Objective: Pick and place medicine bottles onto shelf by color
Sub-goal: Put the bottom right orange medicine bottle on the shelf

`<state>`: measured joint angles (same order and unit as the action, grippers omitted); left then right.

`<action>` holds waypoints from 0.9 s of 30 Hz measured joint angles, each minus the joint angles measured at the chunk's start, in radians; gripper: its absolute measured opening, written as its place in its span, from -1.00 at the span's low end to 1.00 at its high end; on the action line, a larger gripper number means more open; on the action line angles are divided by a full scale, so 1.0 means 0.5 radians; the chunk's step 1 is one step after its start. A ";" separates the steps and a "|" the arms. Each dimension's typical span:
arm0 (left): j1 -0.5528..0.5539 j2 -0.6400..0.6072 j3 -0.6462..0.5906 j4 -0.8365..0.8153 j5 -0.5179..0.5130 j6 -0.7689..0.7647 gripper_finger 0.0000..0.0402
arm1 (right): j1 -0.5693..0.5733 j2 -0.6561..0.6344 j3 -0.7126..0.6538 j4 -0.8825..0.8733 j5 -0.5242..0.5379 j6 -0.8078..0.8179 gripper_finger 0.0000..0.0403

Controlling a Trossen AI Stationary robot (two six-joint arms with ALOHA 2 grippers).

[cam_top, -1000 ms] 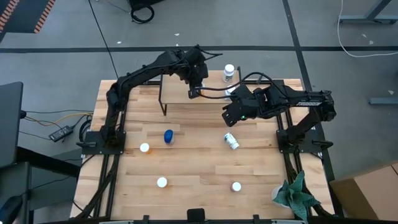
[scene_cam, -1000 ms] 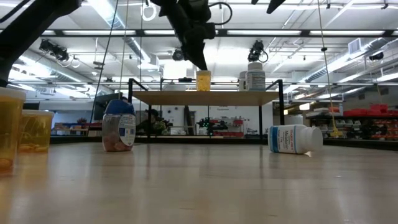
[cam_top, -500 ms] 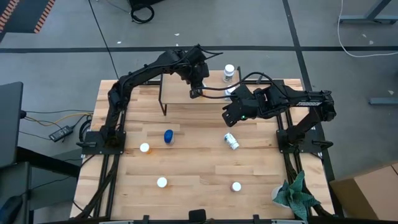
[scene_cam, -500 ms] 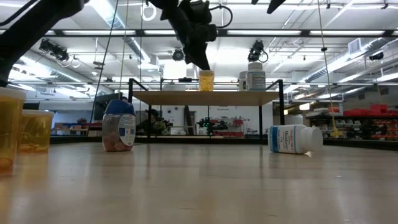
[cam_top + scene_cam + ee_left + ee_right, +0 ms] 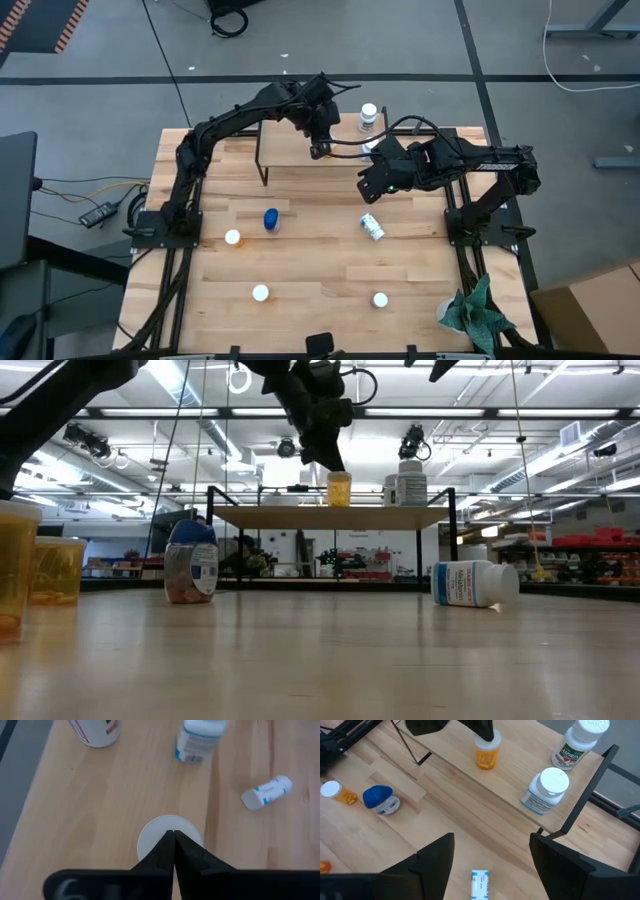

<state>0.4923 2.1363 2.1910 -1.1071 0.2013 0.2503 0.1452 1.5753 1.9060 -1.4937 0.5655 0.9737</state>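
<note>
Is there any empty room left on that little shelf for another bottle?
Yes. The shelf is bare from its far end up to the orange bottle. Its other end is crowded by two white bottles.

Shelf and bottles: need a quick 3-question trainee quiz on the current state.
1. True or false: the orange bottle stands upright on the shelf.
2. Multiple choice: the white bottle lying on its side is A) on the shelf, B) on the tabletop, C) on the floor.
3. Fill in: the left gripper, right above the orange bottle's white cap, has its fingers ____.

Key: 1 true; 2 B; 3 shut.
</note>
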 joint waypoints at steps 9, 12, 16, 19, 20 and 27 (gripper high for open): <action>0.005 0.020 0.234 -0.003 -0.079 0.001 -0.72 | 0.000 0.000 0.000 0.001 0.005 0.002 0.32; 0.005 0.019 0.254 -0.022 -0.135 -0.004 -0.64 | 0.000 0.000 0.000 0.001 0.005 0.002 0.32; 0.005 -0.002 0.259 -0.128 -0.148 -0.056 -0.55 | 0.000 0.000 0.000 0.001 0.004 0.003 0.32; -0.003 -0.049 0.261 -0.303 -0.096 -0.056 -0.50 | 0.000 0.000 0.000 0.001 0.004 0.004 0.32; -0.010 -0.066 0.262 -0.363 -0.085 -0.045 -0.50 | 0.002 0.000 0.000 0.000 0.004 0.005 0.32; -0.074 -0.155 0.269 -0.492 0.180 -0.021 -0.63 | 0.002 0.000 0.000 0.001 0.009 -0.010 0.32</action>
<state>0.4555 2.0590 2.3253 -1.3532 0.2912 0.2398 0.1463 1.5753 1.9060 -1.4931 0.5702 0.9686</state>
